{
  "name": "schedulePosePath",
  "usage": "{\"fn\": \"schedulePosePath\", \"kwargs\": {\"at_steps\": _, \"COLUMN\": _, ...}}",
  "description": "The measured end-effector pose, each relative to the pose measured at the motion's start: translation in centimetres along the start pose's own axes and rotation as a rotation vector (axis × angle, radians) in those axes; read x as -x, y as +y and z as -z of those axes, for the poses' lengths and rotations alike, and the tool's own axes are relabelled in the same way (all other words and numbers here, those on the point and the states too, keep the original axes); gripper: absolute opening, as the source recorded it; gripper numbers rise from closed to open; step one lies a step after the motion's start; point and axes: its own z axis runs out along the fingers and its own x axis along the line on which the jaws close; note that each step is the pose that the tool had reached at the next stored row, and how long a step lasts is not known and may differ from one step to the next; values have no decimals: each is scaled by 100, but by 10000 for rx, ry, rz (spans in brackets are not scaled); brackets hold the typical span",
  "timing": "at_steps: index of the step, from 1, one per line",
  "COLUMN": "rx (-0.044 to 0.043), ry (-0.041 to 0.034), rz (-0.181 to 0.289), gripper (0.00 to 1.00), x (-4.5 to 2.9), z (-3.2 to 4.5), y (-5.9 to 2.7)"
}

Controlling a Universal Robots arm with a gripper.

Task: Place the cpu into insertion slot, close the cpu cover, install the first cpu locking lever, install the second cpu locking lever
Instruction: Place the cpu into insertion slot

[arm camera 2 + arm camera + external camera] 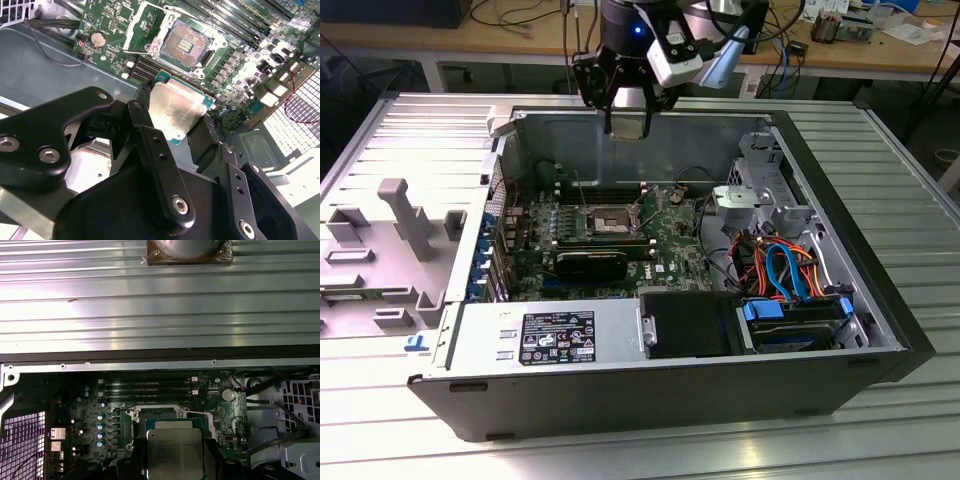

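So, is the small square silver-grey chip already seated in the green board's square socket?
No: in the second wrist view the small silver-grey square chip sits clamped in the end effector, clear of the empty square socket.

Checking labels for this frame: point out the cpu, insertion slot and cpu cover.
cpu (175,112): second wrist view, centre of silver top face.
insertion slot (184,46): second wrist view, dark contact field.
cpu cover (133,27): second wrist view, side rail of frame.

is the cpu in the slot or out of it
Out. The gripper holds the cpu above the board, clear of the insertion slot, whose contacts lie bare.
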Motion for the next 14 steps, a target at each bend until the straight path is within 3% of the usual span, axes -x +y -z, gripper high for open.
{"fn": "schedulePosePath", "kwargs": {"at_steps": 14, "rx": -2, "ry": 1, "rz": 1, "gripper": 55, "x": -11, "z": -23, "y": -33}}
